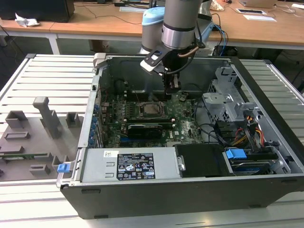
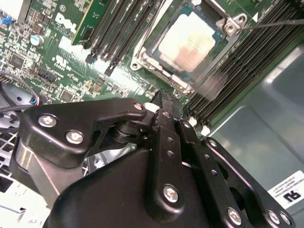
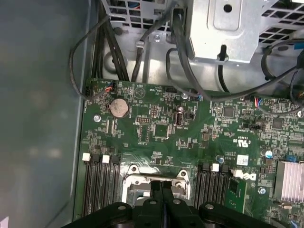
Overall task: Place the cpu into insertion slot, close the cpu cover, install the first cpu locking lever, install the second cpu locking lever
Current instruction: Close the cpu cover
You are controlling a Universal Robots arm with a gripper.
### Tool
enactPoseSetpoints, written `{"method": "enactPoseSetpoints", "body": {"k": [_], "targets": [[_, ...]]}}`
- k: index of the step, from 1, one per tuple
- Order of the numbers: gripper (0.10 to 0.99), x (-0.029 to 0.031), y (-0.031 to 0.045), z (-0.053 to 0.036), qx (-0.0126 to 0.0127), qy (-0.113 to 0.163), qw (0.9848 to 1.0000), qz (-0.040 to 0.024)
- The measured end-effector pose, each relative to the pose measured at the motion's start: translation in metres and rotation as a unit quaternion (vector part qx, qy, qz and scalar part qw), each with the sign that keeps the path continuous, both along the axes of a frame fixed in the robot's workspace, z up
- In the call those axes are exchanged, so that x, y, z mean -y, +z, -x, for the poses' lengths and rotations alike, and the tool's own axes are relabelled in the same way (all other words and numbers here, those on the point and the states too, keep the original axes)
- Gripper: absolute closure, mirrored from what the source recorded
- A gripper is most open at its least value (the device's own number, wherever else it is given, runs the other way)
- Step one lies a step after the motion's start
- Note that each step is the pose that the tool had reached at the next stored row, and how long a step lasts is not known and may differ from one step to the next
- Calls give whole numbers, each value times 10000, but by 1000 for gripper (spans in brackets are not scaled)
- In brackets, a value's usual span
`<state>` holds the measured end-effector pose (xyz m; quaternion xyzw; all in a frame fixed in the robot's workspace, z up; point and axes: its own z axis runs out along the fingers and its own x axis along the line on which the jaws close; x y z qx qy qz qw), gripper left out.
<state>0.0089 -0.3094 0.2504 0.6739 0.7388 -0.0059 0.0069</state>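
Silvery cpu (image 2: 191, 42): seated flat in the insertion slot (image 1: 140, 110), metal top up, out in the middle of the motherboard (image 3: 190, 137).
Dark cpu cover (image 2: 154, 59): down and lying flat, framing the chip through its window.
Thin locking lever (image 2: 275, 22): a bare metal rod running off from one corner of the socket; latched or free, I cannot tell.
Black gripper (image 1: 171, 94): hanging low inside the open computer case (image 1: 266, 118), just beside the socket's far corner, toward the exterior view's right.
Fingers (image 3: 156, 190): pressed tight together in both wrist views, nothing between them, tips right at the socket's edge; whether they touch it is unclear.
Memory slots (image 3: 99, 185): long black rows flanking the socket on both sides.
Coin battery (image 3: 118, 108): round and silver, on the green board away from the socket.
Black card (image 1: 145, 128): long, white label, just on the near side of the socket in the exterior view.
Grey fixture tray (image 1: 38, 128): on the table at the exterior view's left, well apart from the arm.
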Motion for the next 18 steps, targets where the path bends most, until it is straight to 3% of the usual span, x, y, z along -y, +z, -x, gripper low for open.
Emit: {"method": "enactPoseSetpoints", "body": {"k": [7, 18], "targets": [[980, 0, -52, 79, 0, 1, 10000, 0], [980, -1, -55, 257, 0, 1, 10000, 0]]}}
